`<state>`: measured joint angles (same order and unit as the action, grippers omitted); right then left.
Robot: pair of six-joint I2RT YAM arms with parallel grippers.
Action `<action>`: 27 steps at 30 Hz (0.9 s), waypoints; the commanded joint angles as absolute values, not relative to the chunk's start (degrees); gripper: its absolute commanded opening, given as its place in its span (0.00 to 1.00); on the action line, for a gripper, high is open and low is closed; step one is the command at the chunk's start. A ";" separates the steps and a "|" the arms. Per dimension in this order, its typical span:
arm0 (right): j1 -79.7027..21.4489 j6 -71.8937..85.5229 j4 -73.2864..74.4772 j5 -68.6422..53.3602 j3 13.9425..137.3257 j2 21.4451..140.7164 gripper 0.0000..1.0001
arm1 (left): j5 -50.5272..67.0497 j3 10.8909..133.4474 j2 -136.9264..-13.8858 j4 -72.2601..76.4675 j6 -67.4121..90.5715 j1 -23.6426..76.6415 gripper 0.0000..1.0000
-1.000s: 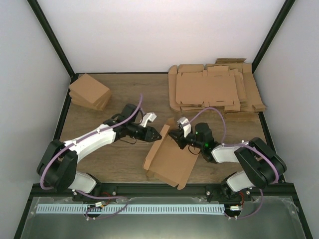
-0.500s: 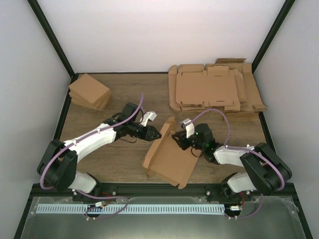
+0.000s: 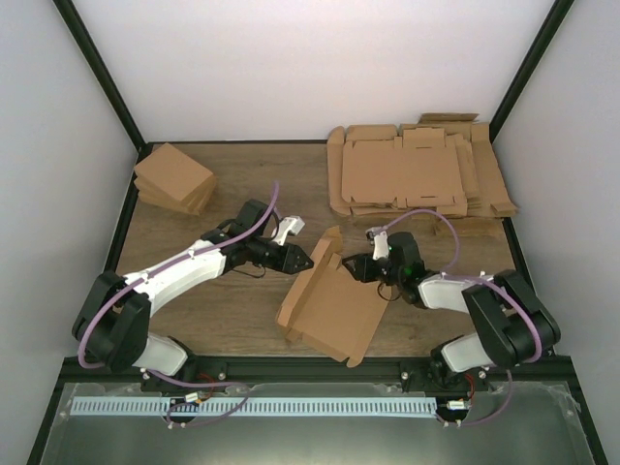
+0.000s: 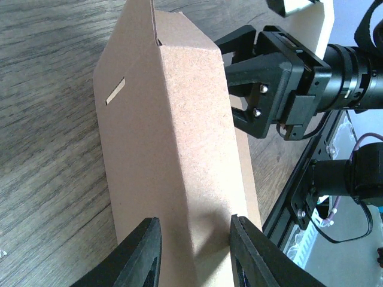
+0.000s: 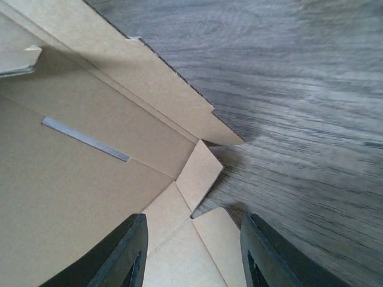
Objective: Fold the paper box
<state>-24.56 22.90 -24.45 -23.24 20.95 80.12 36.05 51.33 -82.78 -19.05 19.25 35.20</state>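
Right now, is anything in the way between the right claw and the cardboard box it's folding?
Nothing visible. The right gripper hangs open directly over the paper box, at its edge flaps, with only bare cardboard and the table below.

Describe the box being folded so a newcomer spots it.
On the wooden table, look near the front centre. The paper box is the lone half-folded sheet with one wall raised, unlike the flat stack at far right or the pile of small boxes at far left.
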 commanded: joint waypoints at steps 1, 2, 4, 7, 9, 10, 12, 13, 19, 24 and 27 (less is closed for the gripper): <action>-24.44 28.91 -24.50 -27.12 25.28 83.81 0.45 | 33.13 51.37 -83.29 -21.24 18.10 35.51 0.34; -24.42 29.65 -24.89 -27.49 25.65 84.33 0.45 | 33.15 51.37 -83.12 -21.19 18.18 35.55 0.34; -24.36 30.25 -25.06 -27.72 26.41 85.34 0.45 | 33.14 51.37 -82.99 -21.18 18.19 35.51 0.34; -24.41 30.03 -24.34 -27.93 28.27 87.62 0.45 | 32.65 51.42 -82.97 -21.44 18.14 35.51 0.34; -24.39 29.05 -23.96 -28.01 29.59 89.47 0.45 | 32.52 51.43 -82.97 -21.43 18.05 35.51 0.34; -24.38 28.76 -23.81 -28.00 30.18 90.29 0.45 | 32.52 51.51 -83.05 -21.44 18.10 35.55 0.34; -24.39 28.17 -23.84 -28.62 31.15 91.92 0.46 | 32.60 51.57 -83.10 -21.45 18.10 35.59 0.34; -24.26 28.05 -24.01 -28.98 31.34 92.49 0.46 | 32.61 51.62 -83.17 -21.40 18.10 35.59 0.34; -24.16 27.88 -25.13 -31.26 33.23 96.31 0.47 | 32.45 51.60 -83.10 -21.44 18.19 35.82 0.34; -24.13 27.35 -25.49 -32.56 34.39 99.23 0.46 | 32.43 51.68 -83.16 -21.44 18.19 36.03 0.34; -24.09 27.04 -26.42 -35.19 34.57 100.39 0.46 | 32.36 51.75 -83.40 -21.45 18.24 36.20 0.34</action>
<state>-24.45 27.94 -25.45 -31.75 33.04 98.70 34.89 51.64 -82.74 -19.07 19.25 35.70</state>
